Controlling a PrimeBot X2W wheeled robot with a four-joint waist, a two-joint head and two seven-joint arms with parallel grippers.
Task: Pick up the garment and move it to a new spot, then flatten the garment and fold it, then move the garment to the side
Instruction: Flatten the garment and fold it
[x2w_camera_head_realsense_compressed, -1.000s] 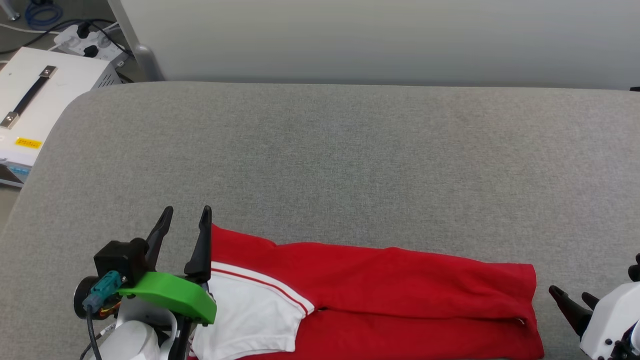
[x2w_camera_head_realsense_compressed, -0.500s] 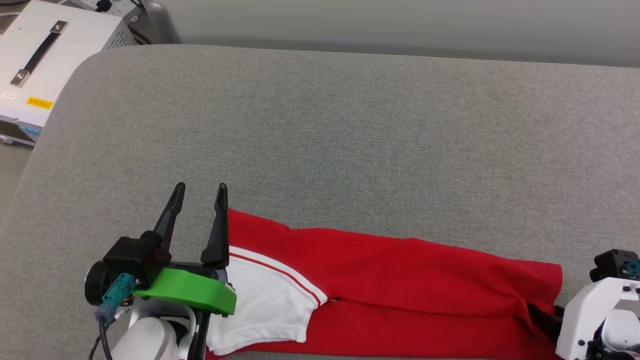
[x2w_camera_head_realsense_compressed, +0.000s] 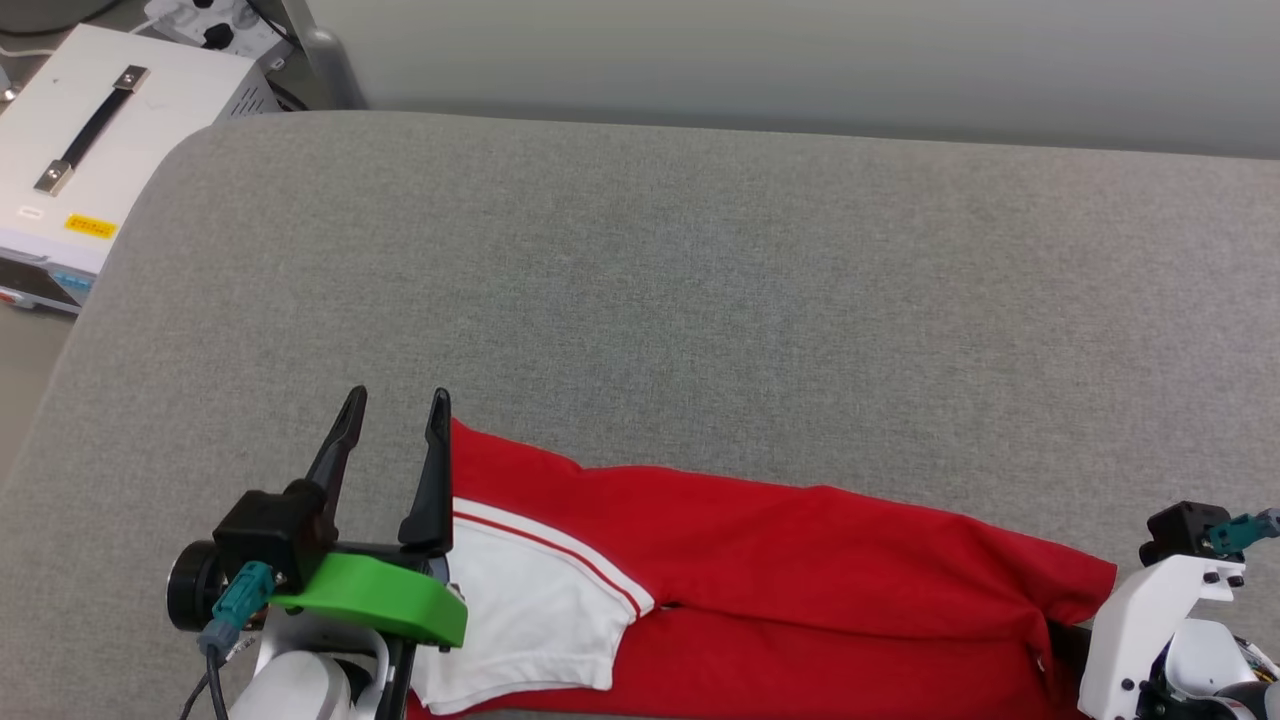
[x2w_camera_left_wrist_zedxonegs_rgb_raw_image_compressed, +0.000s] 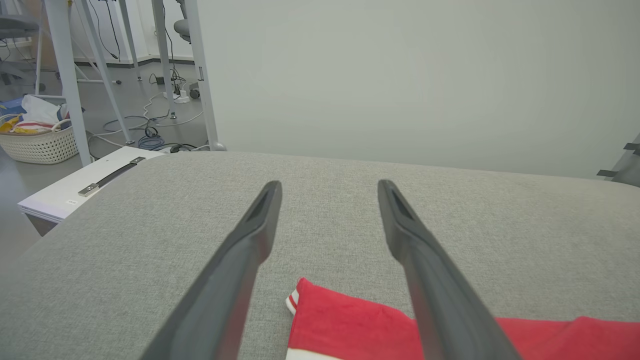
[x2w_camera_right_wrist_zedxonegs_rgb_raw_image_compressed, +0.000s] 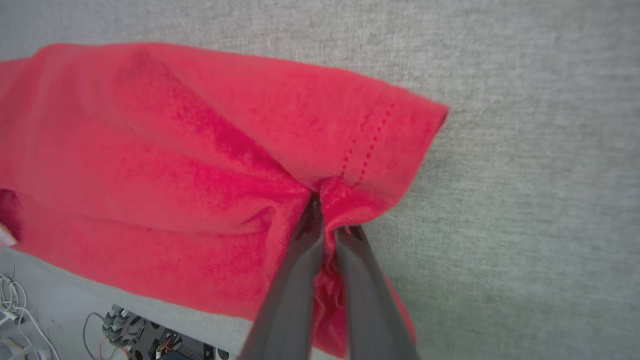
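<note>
Pinching the garment (x2w_camera_right_wrist_zedxonegs_rgb_raw_image_compressed: 200, 150) hem, plain in the wrist view, right jaws clamp; left jaws gape empty.

A broad grey woven-fabric padded surface (x2w_camera_head_realsense_compressed: 700, 280) with a rounded far-left corner carries everything here. Along its near edge lies a red soft-fabric short-sleeved T-shirt with white sleeves (x2w_camera_head_realsense_compressed: 800, 570), gathered into a long band running left to right. At the left end one white sleeve, edged with thin white-and-red stripe trim, lies flat on top. At the right end the stitched red hem is puckered into a fold.
</note>
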